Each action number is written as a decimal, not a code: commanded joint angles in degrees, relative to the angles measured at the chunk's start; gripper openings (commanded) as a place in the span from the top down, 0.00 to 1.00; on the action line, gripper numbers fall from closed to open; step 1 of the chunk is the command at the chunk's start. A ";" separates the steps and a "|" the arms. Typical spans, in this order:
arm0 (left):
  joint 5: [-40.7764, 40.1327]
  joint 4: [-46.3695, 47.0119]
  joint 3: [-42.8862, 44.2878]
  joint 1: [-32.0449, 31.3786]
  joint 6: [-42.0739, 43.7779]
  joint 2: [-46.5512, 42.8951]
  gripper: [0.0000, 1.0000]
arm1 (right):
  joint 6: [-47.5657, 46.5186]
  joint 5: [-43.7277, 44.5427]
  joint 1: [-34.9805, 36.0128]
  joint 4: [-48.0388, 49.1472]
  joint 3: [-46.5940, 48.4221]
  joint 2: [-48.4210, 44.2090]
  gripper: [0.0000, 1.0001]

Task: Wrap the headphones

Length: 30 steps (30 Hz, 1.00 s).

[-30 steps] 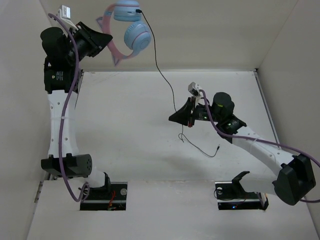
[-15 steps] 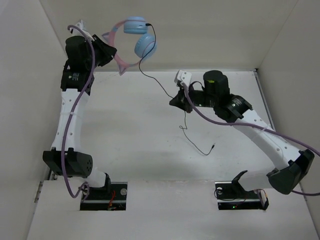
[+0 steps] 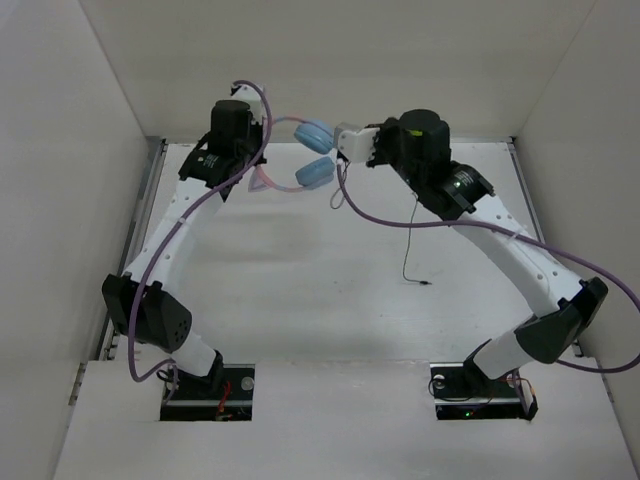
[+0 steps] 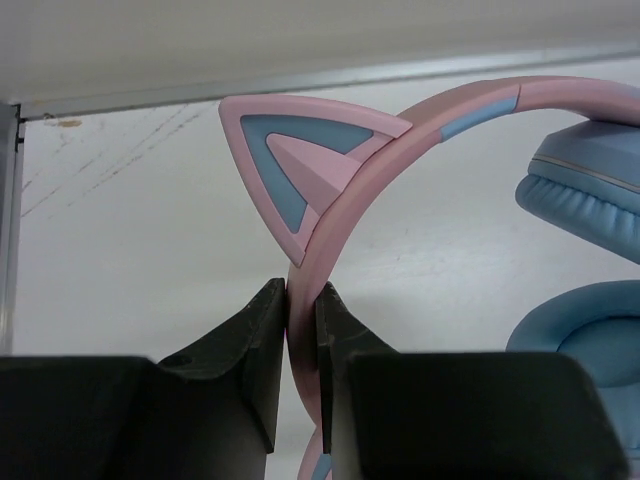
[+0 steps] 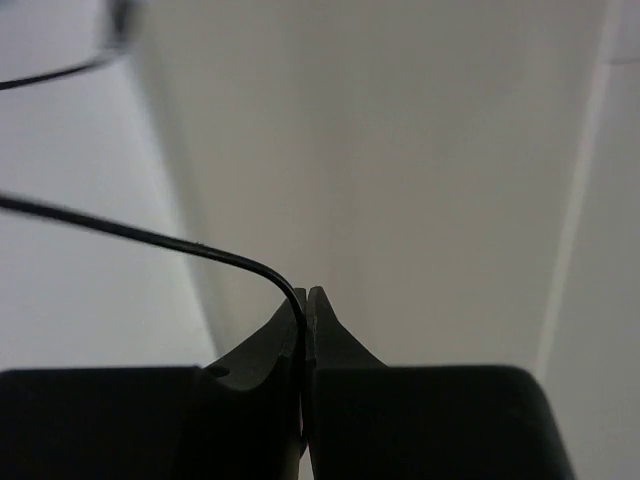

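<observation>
The headphones [image 3: 314,172] hang above the back of the table, light blue ear cups [image 4: 585,200] to the right of a pink cat-ear headband [image 4: 430,110]. My left gripper [image 4: 300,290] is shut on the headband just below the cat ear; in the top view it [image 3: 262,160] is left of the cups. My right gripper [image 5: 305,292] is shut on the thin black cable [image 5: 150,237], close to the right of the cups in the top view [image 3: 343,152]. The cable [image 3: 410,240] hangs down to its plug [image 3: 425,283] on the table.
White enclosure walls stand at the back and both sides, with a metal rail [image 4: 10,220] along the left table edge. A thick purple arm cable [image 3: 400,222] loops below my right wrist. The arm bases [image 3: 210,385] sit at the near edge.
My left arm has swung right and lowered the headphones toward the table's back centre. My right gripper has moved up and toward the back, drawing the cable along with it.
</observation>
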 commanded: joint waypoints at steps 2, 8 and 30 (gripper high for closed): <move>-2.27 -0.63 -2.03 -4.34 6.68 0.02 0.99 | -11.97 6.65 -1.57 17.79 7.23 -0.92 1.00; 4.23 -3.01 -3.71 -11.10 6.95 0.46 0.99 | -7.42 3.04 -1.21 21.67 6.09 -1.01 1.00; 19.87 0.59 5.87 -18.50 -2.37 -5.69 1.00 | 23.26 -10.23 -13.08 11.75 1.96 0.84 1.00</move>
